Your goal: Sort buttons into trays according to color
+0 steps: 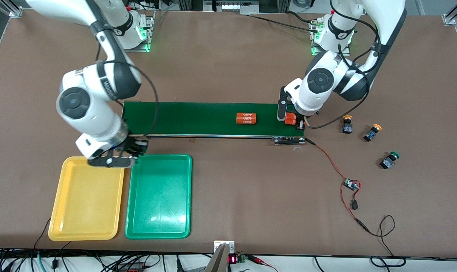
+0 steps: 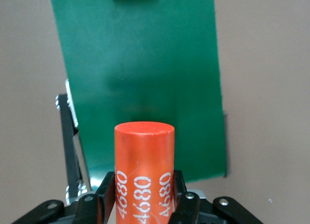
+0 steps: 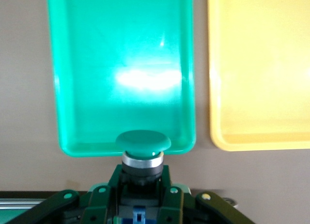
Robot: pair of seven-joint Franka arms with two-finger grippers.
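Observation:
My right gripper is shut on a green button, cap pointing outward. It hangs over the edge of the green tray nearest the conveyor; in the front view this gripper hides the button. The yellow tray lies beside the green one, and both hold nothing. Two yellow buttons and one green button lie on the table toward the left arm's end. My left gripper is shut on an orange cylinder over the conveyor's end.
The long dark-green conveyor belt runs across the middle of the table, with a second orange cylinder lying on it. A small circuit board with red and black wires trails from the belt's end toward the front edge.

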